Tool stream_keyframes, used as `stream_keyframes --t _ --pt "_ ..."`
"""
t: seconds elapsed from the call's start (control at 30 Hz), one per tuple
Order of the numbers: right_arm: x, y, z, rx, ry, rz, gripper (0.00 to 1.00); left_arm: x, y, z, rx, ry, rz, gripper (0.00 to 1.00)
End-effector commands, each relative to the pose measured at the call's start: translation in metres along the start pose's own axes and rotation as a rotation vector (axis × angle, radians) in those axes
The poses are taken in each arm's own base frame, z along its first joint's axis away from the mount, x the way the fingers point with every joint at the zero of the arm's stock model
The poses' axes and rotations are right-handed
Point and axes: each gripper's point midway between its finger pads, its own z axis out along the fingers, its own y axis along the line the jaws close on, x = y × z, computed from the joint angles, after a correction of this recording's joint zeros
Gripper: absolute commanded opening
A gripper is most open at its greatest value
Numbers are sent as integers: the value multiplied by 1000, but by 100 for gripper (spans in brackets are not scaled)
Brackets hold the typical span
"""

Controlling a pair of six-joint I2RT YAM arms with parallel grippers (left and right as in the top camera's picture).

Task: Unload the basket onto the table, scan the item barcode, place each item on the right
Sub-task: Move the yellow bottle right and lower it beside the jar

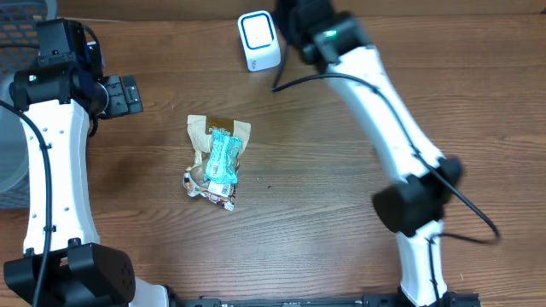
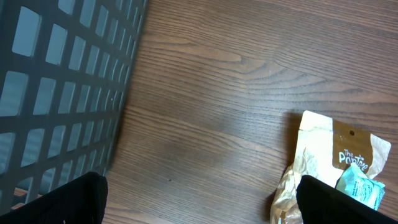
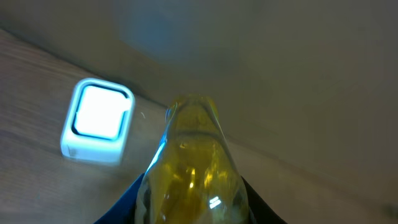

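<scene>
1. Your right gripper is clamped on the glossy yellow see-through bottle, with a dark finger on each flank of its body. It is held at 12 o'clock over the brown wooden worktop, just to the 3 o'clock side of the small white box scanner with the lit window.
2. Judge the bottle stiff, smooth and rounded, so likely to slip or twist in the grip. If it is filled, it carries some weight. Glass or plastic, you cannot tell.
3. Hold low on the wide body and leave the label face free — no barcode shows.
4. Your left gripper stands wide apart and empty at 10 o'clock, near the dark mesh basket.
5. The crumpled tan-and-teal snack packets lie just 9 o'clock of centre — soft and light by the look of them.
</scene>
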Motion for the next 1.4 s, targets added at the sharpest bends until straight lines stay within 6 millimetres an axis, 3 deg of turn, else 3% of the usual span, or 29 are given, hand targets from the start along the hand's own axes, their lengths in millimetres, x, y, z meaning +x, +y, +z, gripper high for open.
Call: stream_keyframes --t 0.0,0.33,0.67,0.83,1.17,1.37 --pt "9 -65 -31 78 25 285 4 -6 1 -10 -2 -32 20 100" --pt "137 -153 -24 -32 434 602 4 -6 0 -10 -2 -32 20 99" --pt "229 -221 -34 -25 648 851 5 -6 0 -10 -2 -33 20 99" --pt "261 -217 -27 -25 743 879 5 -6 1 -10 -2 -33 20 100" --pt "321 -185 12 -48 864 877 8 -6 0 -10 -2 -32 20 100" --pt "335 -177 20 -52 884 877 16 -6 0 -10 -2 -33 20 99"
